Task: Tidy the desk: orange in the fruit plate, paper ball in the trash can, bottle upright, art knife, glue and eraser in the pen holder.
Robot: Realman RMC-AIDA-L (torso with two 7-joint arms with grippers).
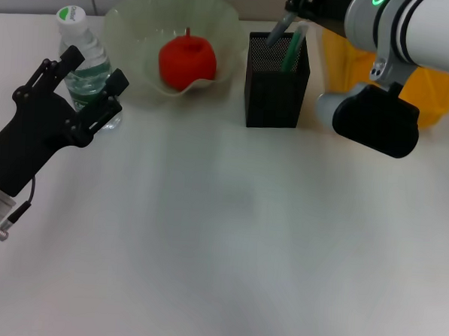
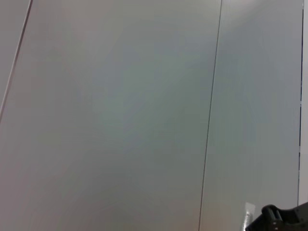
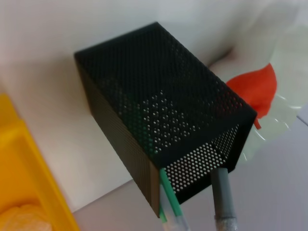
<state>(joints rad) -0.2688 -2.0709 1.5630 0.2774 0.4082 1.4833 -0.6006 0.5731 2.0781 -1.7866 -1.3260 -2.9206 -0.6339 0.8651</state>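
White desk: our spread-fingered left gripper (image 1: 88, 85) brackets the upright bottle (image 1: 81, 59); right gripper (image 1: 297, 8), closed on a grey pen, hovers above the pen holder (image 1: 277, 84).

Left arm enters from the lower left, black forearm angled up and to the right. Left gripper (image 1: 87, 78) at its tip, fingers (image 1: 55, 72) spread apart, nothing pinched between the tips; green status light at the wrist base. Right arm comes in from the upper right: white-and-grey upper links with dark bands, a black rounded housing hanging lowest, green light near the top link. Right gripper (image 1: 297, 5) sits at the far end of that arm, mostly cut off; fingers closed on a grey pen
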